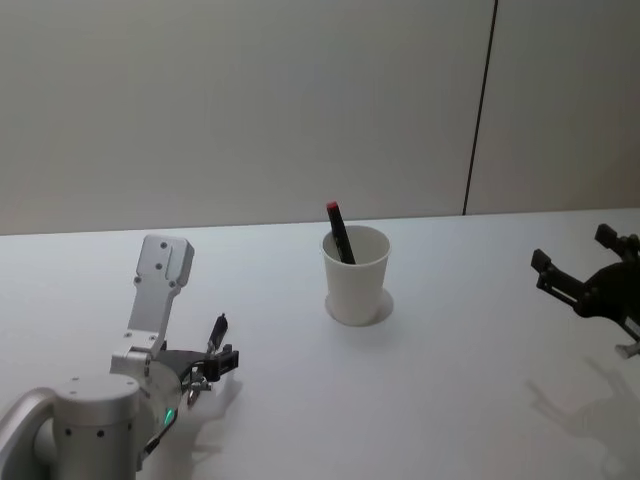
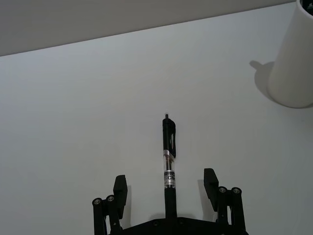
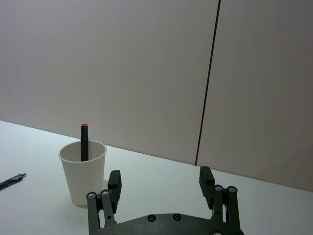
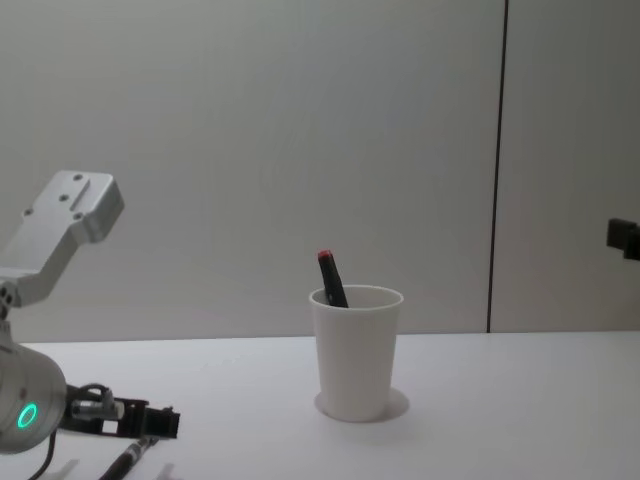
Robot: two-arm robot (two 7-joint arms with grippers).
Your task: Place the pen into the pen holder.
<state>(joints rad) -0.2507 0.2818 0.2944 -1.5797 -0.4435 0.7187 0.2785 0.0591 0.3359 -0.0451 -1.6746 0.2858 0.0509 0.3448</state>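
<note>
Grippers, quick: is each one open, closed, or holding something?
Left gripper: open, straddling the pen lying on the table.
Right gripper: open, holding nothing.

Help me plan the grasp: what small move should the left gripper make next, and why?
Probably close the left gripper on the pen. It is open and straddles the pen, which lies flat on the table, apart from the cup. The right gripper hangs open off to the right.
</note>
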